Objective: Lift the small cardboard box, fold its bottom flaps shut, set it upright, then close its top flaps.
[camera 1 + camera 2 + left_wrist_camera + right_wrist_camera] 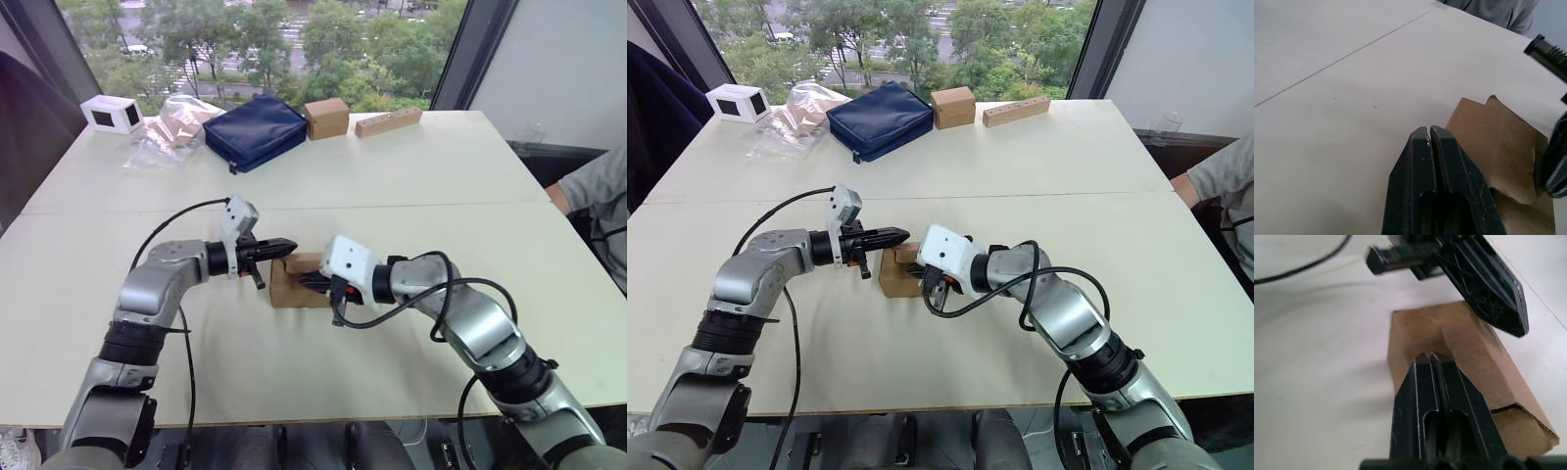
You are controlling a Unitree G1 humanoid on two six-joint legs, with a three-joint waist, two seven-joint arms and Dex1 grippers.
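Note:
The small cardboard box (pixel 286 284) stands on the white table (pixel 411 176) between my two arms. A brown top flap (pixel 1498 147) with angled corners lies folded over its upper end. The bottom flaps are hidden under the box. My left gripper (pixel 289 245) is shut, its tips hovering just over the box's far upper edge. Coming in from the right, my right gripper (pixel 1427 356) is shut too, with its fingers lying against the folded cardboard. The left gripper's fingers (pixel 1488 284) show above the box in the right wrist view.
Along the table's far edge lie a navy pouch (pixel 257 130), another cardboard box (pixel 326 117), a wooden block (pixel 388 121), a white box (pixel 112 114) and a clear plastic bag (pixel 171 127). A person's grey sleeve (pixel 598 191) is at the right edge.

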